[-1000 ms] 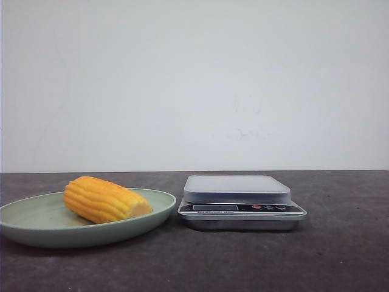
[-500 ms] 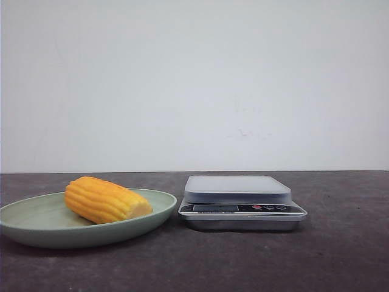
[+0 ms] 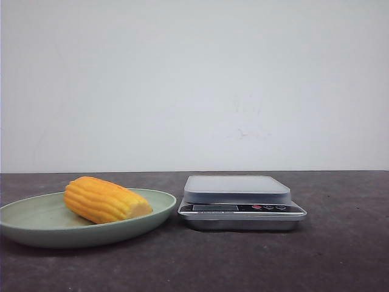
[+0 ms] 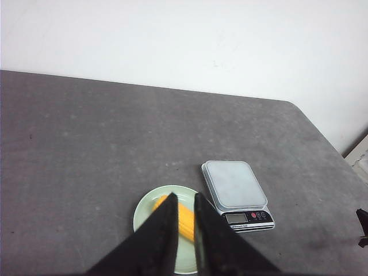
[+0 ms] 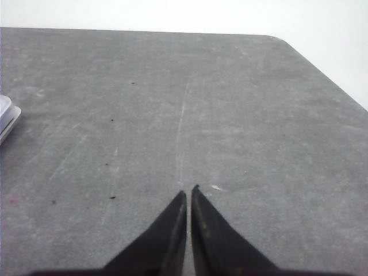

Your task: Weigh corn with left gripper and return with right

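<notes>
The corn [image 3: 106, 199], a short yellow-orange cob, lies on a pale green plate [image 3: 36, 228] at the left of the table. A digital scale [image 3: 237, 188] stands just right of the plate, its platform bare. No gripper shows in the front view. In the left wrist view my left gripper [image 4: 185, 195] hangs high above the plate [image 4: 144, 210], its fingers a narrow gap apart and empty, with the corn [image 4: 185, 221] seen between them and the scale [image 4: 233, 184] beside. My right gripper [image 5: 188, 191] is shut and empty over bare table.
The table is dark grey with a white wall behind. The scale's corner [image 5: 6, 115] shows at the edge of the right wrist view. The table's rounded far corner [image 5: 276, 39] and its edge lie beyond the right gripper.
</notes>
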Robot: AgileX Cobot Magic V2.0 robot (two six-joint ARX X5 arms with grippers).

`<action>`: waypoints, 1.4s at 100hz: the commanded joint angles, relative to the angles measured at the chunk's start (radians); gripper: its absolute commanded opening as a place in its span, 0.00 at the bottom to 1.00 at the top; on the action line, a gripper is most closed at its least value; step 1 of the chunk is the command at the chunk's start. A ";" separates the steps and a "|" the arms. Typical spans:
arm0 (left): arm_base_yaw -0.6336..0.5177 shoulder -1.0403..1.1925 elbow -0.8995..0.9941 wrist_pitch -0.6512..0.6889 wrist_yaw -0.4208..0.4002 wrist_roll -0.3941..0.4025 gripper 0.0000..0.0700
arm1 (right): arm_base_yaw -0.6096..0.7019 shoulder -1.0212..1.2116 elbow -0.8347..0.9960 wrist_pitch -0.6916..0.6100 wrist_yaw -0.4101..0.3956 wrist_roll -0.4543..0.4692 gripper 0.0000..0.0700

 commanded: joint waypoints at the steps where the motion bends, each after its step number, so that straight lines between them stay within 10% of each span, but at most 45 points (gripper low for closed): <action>1: -0.007 0.008 0.021 -0.022 -0.005 0.012 0.02 | 0.004 -0.002 -0.005 0.014 0.000 0.005 0.01; 113: -0.002 0.008 0.019 -0.016 -0.030 0.032 0.02 | 0.003 -0.002 -0.005 0.018 0.000 0.005 0.01; 129: 0.077 -0.006 -0.100 0.167 -0.061 0.127 0.02 | 0.003 -0.002 -0.005 0.018 0.000 0.005 0.01; 140: 0.178 -0.060 -0.306 0.402 0.071 0.264 0.02 | 0.003 -0.002 -0.005 0.018 0.000 0.005 0.01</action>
